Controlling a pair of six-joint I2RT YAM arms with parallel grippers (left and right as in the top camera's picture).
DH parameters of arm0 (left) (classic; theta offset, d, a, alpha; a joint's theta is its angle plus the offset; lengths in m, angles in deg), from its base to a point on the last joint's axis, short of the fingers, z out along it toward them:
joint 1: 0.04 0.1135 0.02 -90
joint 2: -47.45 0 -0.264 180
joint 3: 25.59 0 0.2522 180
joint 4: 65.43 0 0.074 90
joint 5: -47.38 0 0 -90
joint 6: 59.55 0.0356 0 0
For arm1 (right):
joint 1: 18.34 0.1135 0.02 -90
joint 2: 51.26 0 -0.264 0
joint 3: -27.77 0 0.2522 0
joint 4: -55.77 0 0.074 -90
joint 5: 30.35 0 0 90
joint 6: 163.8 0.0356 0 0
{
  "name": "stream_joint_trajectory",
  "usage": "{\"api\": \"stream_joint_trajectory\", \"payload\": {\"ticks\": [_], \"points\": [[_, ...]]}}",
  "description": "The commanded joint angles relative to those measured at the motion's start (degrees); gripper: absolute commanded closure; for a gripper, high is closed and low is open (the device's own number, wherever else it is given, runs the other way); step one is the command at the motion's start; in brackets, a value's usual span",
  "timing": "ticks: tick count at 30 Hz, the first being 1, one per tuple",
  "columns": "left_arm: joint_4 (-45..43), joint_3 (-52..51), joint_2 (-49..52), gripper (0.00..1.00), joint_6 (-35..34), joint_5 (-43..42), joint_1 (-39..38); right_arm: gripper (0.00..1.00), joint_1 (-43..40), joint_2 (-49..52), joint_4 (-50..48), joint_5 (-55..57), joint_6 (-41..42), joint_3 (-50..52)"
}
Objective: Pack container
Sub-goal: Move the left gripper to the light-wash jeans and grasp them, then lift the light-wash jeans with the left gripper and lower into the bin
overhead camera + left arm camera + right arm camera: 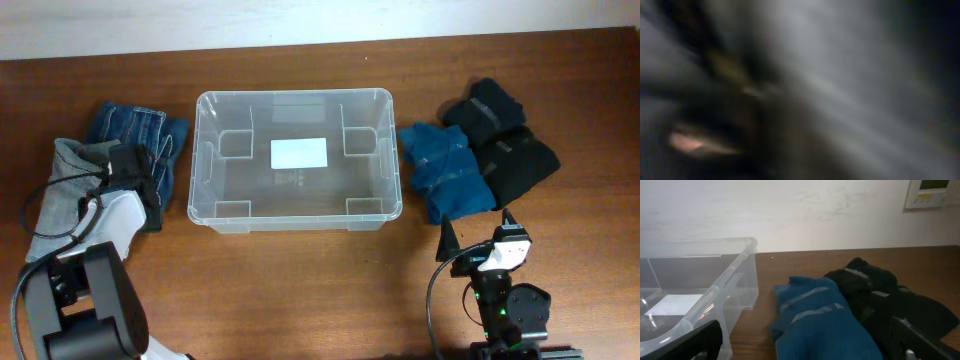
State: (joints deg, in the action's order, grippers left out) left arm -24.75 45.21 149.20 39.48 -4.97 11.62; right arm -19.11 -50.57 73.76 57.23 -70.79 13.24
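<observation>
The clear container (388, 150) stands empty at the table's middle, with a white label (298, 153) on its base. It also shows in the right wrist view (735, 270). My left gripper (132, 168) is down on a grey garment (62, 195) next to folded blue jeans (135, 125). The left wrist view is only a dark blur, so its jaws cannot be read. My right gripper (479, 232) is open and empty, just in front of a blue garment (447, 172) (815, 315) and black garments (505, 140) (880, 292).
Both arm bases sit at the table's front edge, left (85, 300) and right (505, 310). A white wall with a thermostat panel (932, 192) lies behind the table.
</observation>
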Motion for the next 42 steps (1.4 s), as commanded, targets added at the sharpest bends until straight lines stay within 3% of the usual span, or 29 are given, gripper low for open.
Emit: {"api": "stream_joint_trajectory", "payload": {"ticks": [1, 6, 8, 10, 12, 15, 21, 27, 42], "points": [[-2.2, 1.0, 1.3, 0.01, 0.3, 4.9, 0.3, 0.02, -0.5, -0.3, 0.0, 0.7, 0.2, 0.5], [-2.9, 1.0, 4.5, 0.03, 0.1, 4.8, 2.2, 0.02, -0.5, -0.3, 0.0, 0.7, 0.2, 0.5], [-2.7, 1.0, 5.4, 0.09, -0.8, 4.8, 3.0, 0.02, -0.5, -0.3, 0.0, 0.7, 0.2, 0.5], [-2.7, 1.0, 5.8, 0.3, -0.8, 4.6, 3.3, 0.02, -0.5, -0.3, 0.0, 0.7, 0.2, 0.5], [-2.7, 1.0, 5.8, 0.68, -0.8, 3.7, 3.3, 0.02, -0.5, -0.3, 0.0, 0.7, 0.2, 0.5], [-4.5, 1.0, 5.8, 0.98, -0.8, 0.9, 3.2, 0.02, -0.5, -0.3, 0.0, 0.7, 0.2, 0.5], [-2.8, 2.9, 5.2, 0.99, -0.8, -1.9, 0.5, 0.02, -0.5, -0.3, 0.0, 0.7, 0.2, 0.5], [16.1, 19.6, 1.0, 0.99, -4.8, -2.8, -4.4, 0.02, -0.5, -0.3, 0.0, 0.7, 0.2, 0.5], [53.6, 64.1, -3.2, 0.99, -8.5, -35.2, -8.7, 0.02, -0.5, -0.3, 0.0, 0.7, 0.2, 0.5]]}}
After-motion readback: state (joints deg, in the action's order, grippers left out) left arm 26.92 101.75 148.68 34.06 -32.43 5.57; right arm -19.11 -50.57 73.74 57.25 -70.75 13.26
